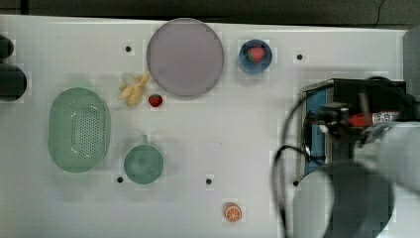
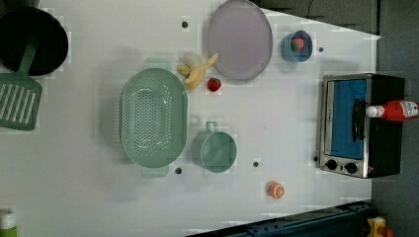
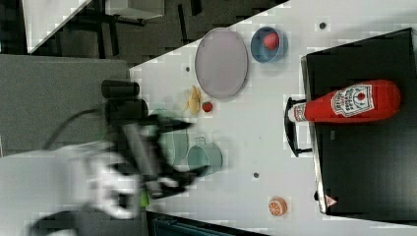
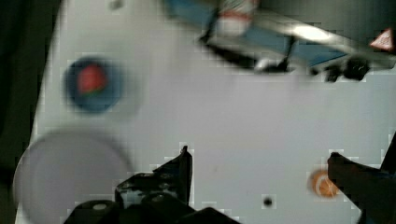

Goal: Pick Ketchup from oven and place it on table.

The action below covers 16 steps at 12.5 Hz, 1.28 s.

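Note:
The Ketchup (image 3: pixel 349 103), a red bottle with a white cap, lies on the black top of the oven (image 3: pixel 373 162), its cap over the door handle. The left view shows the Ketchup (image 2: pixel 395 110) on the oven (image 2: pixel 346 126) the same way. In the top view my gripper (image 1: pixel 331 123) hangs over the oven's front, just short of the Ketchup (image 1: pixel 379 118). In the wrist view my gripper (image 4: pixel 261 170) is open with nothing between its fingers, above the white table (image 4: pixel 233 116). The Ketchup cap (image 4: pixel 233 16) is well ahead of it.
On the table (image 1: pixel 223 139) are a grey plate (image 1: pixel 185 56), a blue bowl holding a strawberry (image 1: pixel 255 55), a banana (image 1: pixel 134 89), a loose strawberry (image 1: pixel 155 100), a green colander (image 1: pixel 79 129), a green cup (image 1: pixel 143 163) and an orange slice (image 1: pixel 233 213).

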Motion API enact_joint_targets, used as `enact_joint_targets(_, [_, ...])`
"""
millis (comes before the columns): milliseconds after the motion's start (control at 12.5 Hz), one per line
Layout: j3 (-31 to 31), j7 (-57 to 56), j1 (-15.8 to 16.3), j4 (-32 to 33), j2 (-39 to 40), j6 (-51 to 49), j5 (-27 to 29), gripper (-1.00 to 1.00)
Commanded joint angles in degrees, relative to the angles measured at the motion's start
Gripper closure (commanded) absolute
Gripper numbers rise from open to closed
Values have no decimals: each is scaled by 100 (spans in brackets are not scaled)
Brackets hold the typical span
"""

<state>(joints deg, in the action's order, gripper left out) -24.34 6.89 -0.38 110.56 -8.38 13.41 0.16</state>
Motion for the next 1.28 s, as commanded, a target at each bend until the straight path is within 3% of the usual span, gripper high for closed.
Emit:
enact_joint_targets(80, [-336,15,-266,34,118,513,-64,-100])
enact_joint_targets(480, [-1024,11,-302,-472,1407,1319,-44,-100])
enact_joint_targets(720, [-1124,10,-425,-822,2155,1723,41,-100])
enact_joint_targets(960, [-1126,11,-577,-882,2720,2056,675,-100])
enact_joint_targets(1280, [-1120,10,-636,-876,3088,2439,777,-100])
